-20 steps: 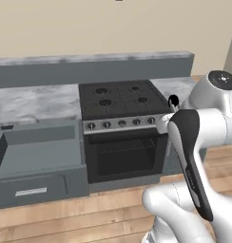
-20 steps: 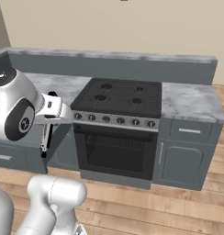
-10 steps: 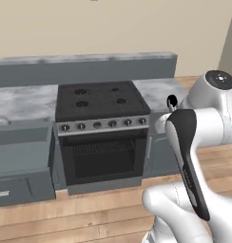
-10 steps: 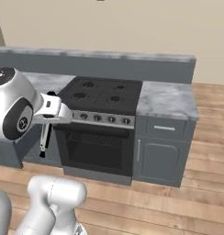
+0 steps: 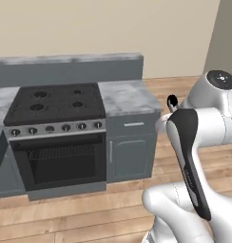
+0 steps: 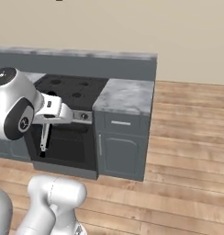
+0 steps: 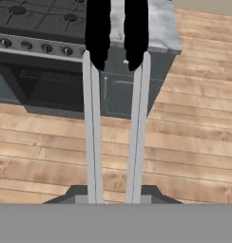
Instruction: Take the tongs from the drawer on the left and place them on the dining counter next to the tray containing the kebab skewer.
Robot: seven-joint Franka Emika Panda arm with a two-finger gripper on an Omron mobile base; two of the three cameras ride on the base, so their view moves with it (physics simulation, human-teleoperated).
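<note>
So the whole view has slid since a second ago, meaning the base has driven: the black stove (image 5: 56, 102) sat right of centre in the left base view back then, with the open drawer at the far left, and now the stove is over on the left and the drawer is out of frame.

Now we see a marbled counter piece (image 5: 125, 96) just right of the stove, with a dark grey cabinet (image 5: 132, 146) under it and wooden floor (image 6: 187, 137) beyond.

The tongs (image 7: 117, 118) are in the gripper (image 7: 115, 197). In the hand view the two silvery arms run straight away from the fingers, with the dark tips up near the counter edge. The jaws are pinched narrow on the handle end. In the right base view the tongs (image 6: 44, 137) hang down from the hand in front of the oven door (image 6: 63, 147), up in the air, touching nothing else.
</note>
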